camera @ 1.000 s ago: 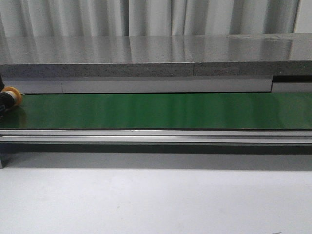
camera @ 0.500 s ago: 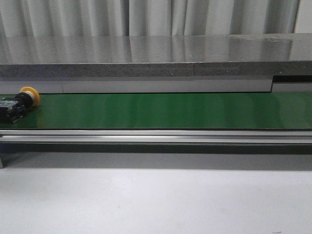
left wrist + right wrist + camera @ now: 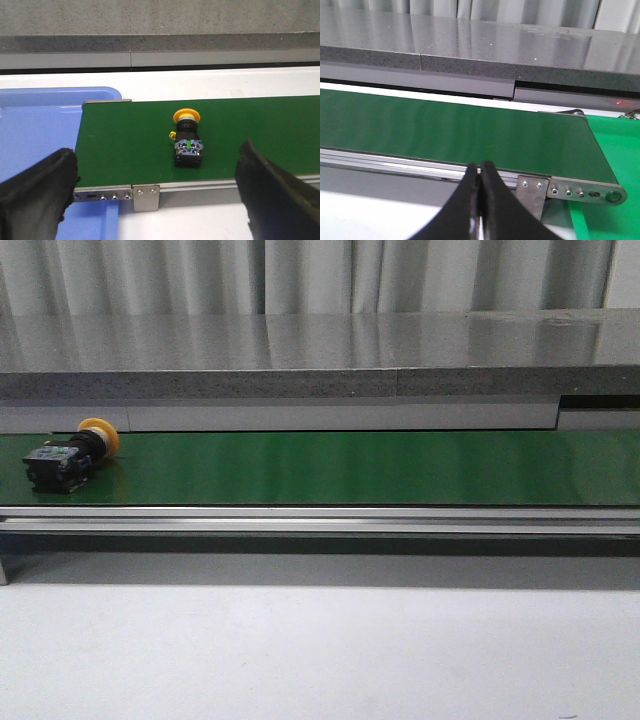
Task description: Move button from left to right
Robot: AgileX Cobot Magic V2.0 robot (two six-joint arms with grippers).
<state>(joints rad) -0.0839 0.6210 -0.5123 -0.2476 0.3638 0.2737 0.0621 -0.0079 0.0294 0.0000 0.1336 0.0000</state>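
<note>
Grey curtain, stone ledge, green belt (image 3: 350, 467). Button (image 3: 72, 457) on its side: I log it further right than a second ago, belt carrying it. Left gripper (image 3: 155, 187) wide open, empty; right gripper (image 3: 481, 200) closed, empty.

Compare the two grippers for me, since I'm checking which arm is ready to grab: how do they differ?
The left gripper is open, fingers spread wide; the right gripper is shut, fingers pressed together. The left one looks onto the button lying on the green belt; the right one sees only bare belt. Both have black fingers and hold nothing.
</note>
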